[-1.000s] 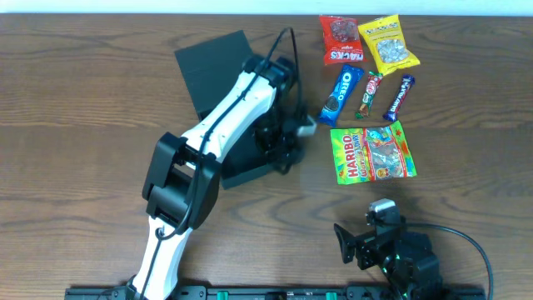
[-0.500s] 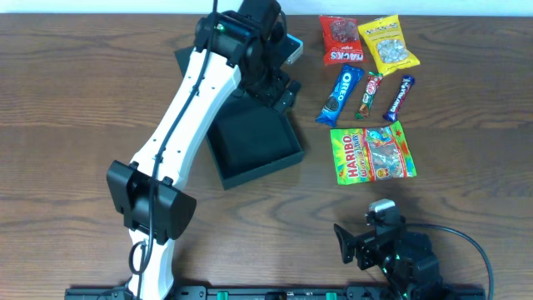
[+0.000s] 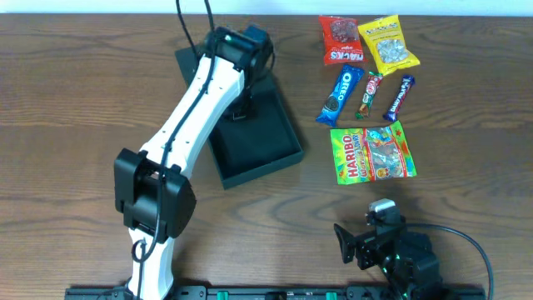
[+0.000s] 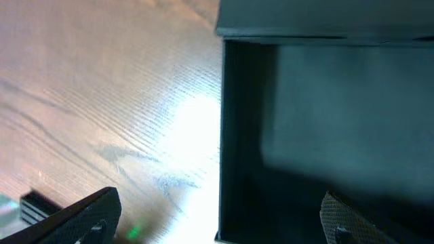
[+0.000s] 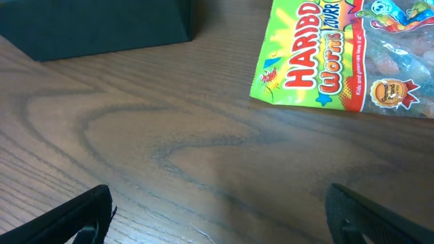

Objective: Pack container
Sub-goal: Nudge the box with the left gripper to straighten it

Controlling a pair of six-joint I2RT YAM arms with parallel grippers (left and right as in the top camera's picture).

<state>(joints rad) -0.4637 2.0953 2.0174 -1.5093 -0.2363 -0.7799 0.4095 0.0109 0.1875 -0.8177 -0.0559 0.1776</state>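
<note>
The container is a dark grey-teal box lying open left of centre, with its flap lid folded back to the far left. My left gripper is open over the box's far part. In the left wrist view it straddles a box wall, one finger over the wood and one over the dark inside. It holds nothing. My right gripper is open and empty near the front edge, and it hovers over bare wood.
Snacks lie right of the box: a green Haribo bag, a blue Oreo pack, two slim bars, a red packet and a yellow packet.
My left gripper has swung from the box's right side to the far end and then left over the box's far part. The right arm has not moved.
</note>
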